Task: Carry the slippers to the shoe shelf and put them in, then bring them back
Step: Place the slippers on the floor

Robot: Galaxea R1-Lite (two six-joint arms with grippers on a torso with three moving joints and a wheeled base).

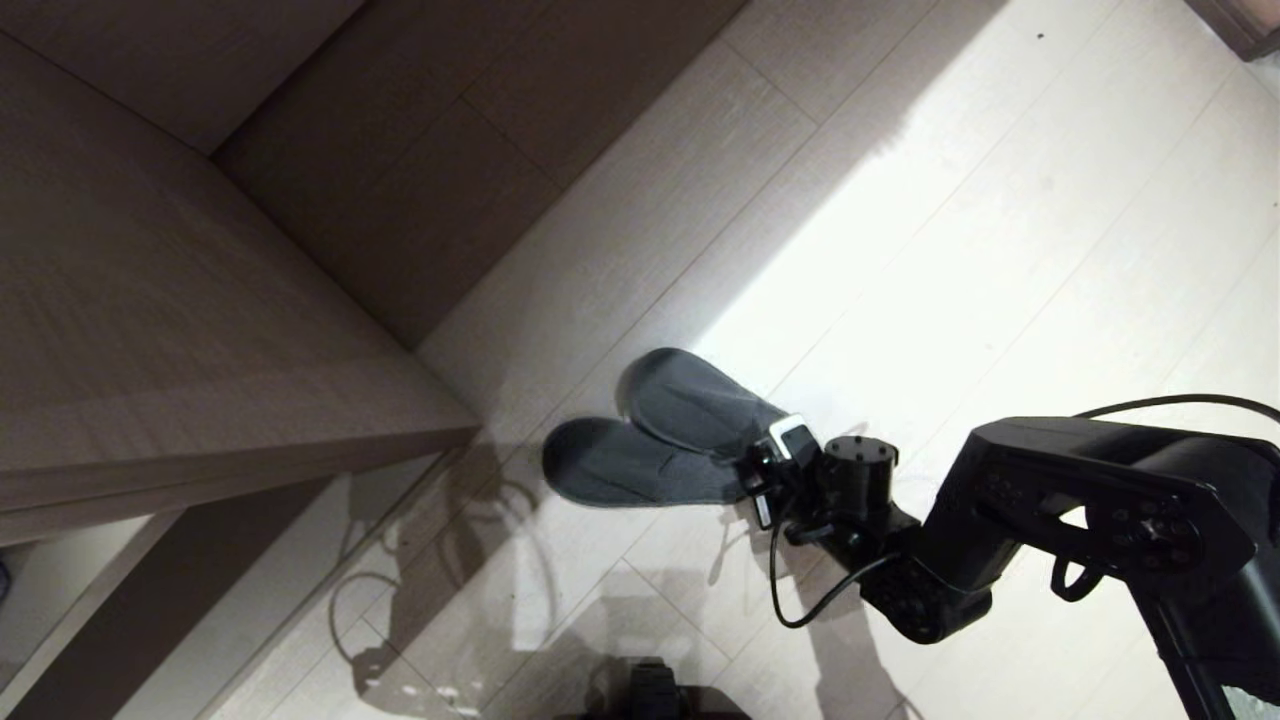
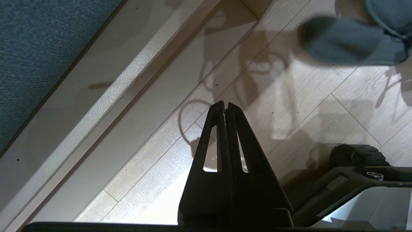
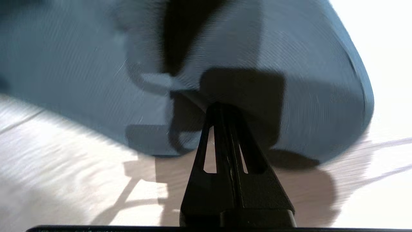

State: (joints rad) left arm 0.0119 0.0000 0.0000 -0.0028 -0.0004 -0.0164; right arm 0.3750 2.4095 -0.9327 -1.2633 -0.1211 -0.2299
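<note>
The two dark slate-grey slippers fan out side by side just above the pale floor, toes pointing at the wood unit. My right gripper is shut on their heel ends. In the right wrist view its fingertips press together at the edge of the slippers' cloth, and a shadow lies on the floor beneath them. The shoe shelf is the grey-beige laminate unit to the left, with an open space under its top at the lower left. My left gripper hangs parked over the floor, shut and empty, with one slipper beyond it.
The unit's corner juts out close to the slippers' toes. A dark shadow runs along the floor beside the unit. A pale ledge and a blue textured surface lie beside the left gripper. Sunlit floorboards stretch to the right.
</note>
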